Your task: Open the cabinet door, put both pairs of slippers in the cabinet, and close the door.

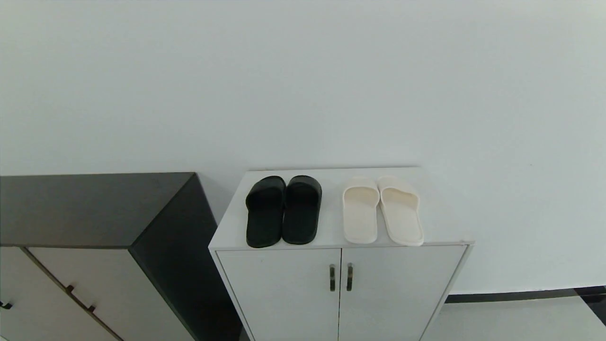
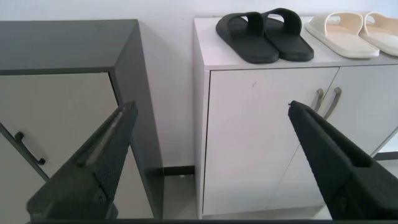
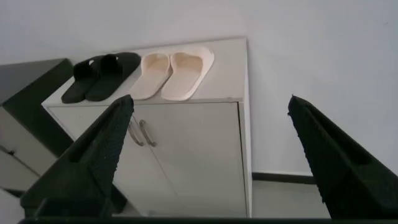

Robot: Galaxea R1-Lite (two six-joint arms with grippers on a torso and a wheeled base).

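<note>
A white two-door cabinet stands against the wall with both doors shut and two metal handles at the middle seam. On its top lie a pair of black slippers on the left and a pair of cream slippers on the right. My left gripper is open, held back from the cabinet's left door; the black slippers show above it. My right gripper is open too, off the cabinet's right front corner, with the cream slippers beyond it.
A cabinet with a dark top and pale doors stands close on the left of the white cabinet. A plain white wall is behind. Pale floor with a dark baseboard lies to the right.
</note>
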